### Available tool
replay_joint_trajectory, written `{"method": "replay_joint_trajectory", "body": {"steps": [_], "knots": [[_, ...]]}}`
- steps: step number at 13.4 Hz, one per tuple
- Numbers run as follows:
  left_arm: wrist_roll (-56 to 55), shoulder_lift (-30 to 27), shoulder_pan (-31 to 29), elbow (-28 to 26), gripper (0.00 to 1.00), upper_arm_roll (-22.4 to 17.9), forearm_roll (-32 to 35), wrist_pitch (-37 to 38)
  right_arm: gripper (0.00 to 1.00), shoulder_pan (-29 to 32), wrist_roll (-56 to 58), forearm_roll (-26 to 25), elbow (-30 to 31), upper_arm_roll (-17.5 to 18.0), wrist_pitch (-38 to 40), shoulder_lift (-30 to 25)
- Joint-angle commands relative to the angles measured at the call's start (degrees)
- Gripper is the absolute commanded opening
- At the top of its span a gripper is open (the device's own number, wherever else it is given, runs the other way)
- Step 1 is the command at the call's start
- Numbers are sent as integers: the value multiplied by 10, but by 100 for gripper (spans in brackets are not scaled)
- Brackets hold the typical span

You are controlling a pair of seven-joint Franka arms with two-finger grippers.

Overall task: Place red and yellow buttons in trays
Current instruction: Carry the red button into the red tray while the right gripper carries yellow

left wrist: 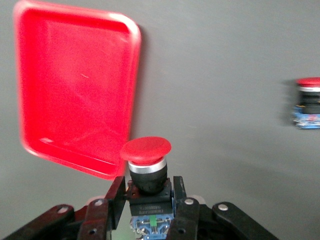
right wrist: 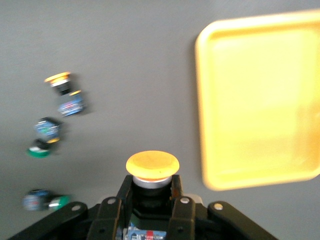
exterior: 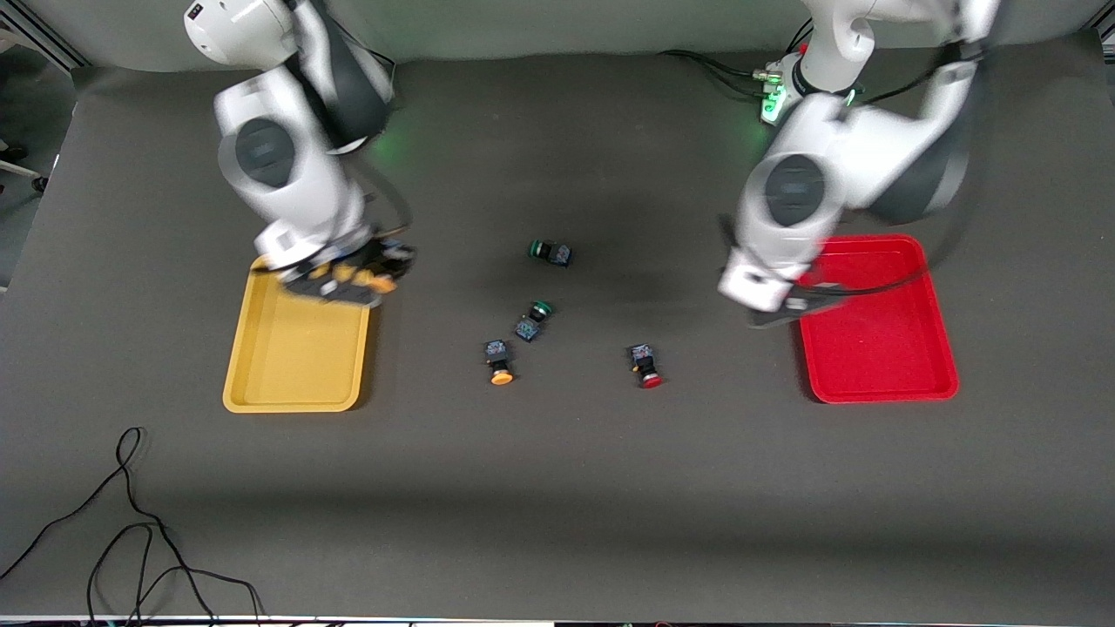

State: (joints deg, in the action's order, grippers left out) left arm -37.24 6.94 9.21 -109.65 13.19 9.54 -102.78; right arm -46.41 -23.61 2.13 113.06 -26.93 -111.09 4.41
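Left gripper (left wrist: 148,202) clamps a red button (left wrist: 146,165) beside the red tray (exterior: 880,348); right gripper (right wrist: 151,200) clamps a yellow button (right wrist: 152,170) over the yellow tray (exterior: 292,357) rim; both trays hold nothing.

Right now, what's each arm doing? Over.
Left gripper shut on red button, beside red tray. Right gripper shut on yellow button, near yellow tray. Nothing blocking.

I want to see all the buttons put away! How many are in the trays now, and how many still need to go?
None yet: the yellow tray and red tray hold nothing. The right hand grips a yellow button by the yellow tray's corner; the left hand grips a red button by the red tray's edge. One more yellow button and one more red button wait on the table.
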Motion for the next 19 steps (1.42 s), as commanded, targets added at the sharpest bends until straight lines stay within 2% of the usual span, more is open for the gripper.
{"method": "replay_joint_trajectory", "body": {"steps": [1, 3, 5, 7, 9, 11, 12, 14, 15, 16, 17, 18, 19], "knots": [[100, -53, -65, -87, 0, 7, -8, -16, 20, -5, 171, 2, 2, -95, 8, -3], [117, -87, -82, -178, 0, 4, -8, -96, 20, -5, 259, 2, 21, -152, 0, -5], [175, -98, -112, -255, 0, -22, -18, -178, 20, -5, 339, 3, 74, -202, -63, -7], [195, -91, -127, -311, 0, -26, -32, -255, 20, -3, 395, 36, 140, -220, -159, 7], [195, -90, -126, -381, 0, -26, -32, -344, 20, 11, 449, 78, 170, -222, -228, 56], [197, -81, -126, -432, 0, -26, -32, -420, 20, 18, 536, 175, 168, -222, -257, 132], [197, -70, -126, -441, 0, -26, -32, -440, 20, 19, 580, 235, 166, -222, -269, 173], [197, -61, -126, -457, 0, -26, -31, -467, 20, 19, 648, 318, 154, -220, -269, 221], [197, -61, -126, -456, 21, -26, -32, -464, 20, 19, 660, 334, 152, -220, -269, 234], [198, -62, -125, -452, 99, -26, -31, -462, 31, 19, 659, 335, 143, -219, -266, 239], [197, -67, -127, -442, 100, -26, -32, -456, 55, 19, 656, 335, 138, -219, -264, 242], [195, -71, -127, -417, 100, -26, -32, -425, 100, 19, 653, 335, 132, -219, -261, 246], [195, -70, -125, -367, 100, -25, -32, -366, 100, 21, 652, 335, 128, -219, -256, 246]]}}
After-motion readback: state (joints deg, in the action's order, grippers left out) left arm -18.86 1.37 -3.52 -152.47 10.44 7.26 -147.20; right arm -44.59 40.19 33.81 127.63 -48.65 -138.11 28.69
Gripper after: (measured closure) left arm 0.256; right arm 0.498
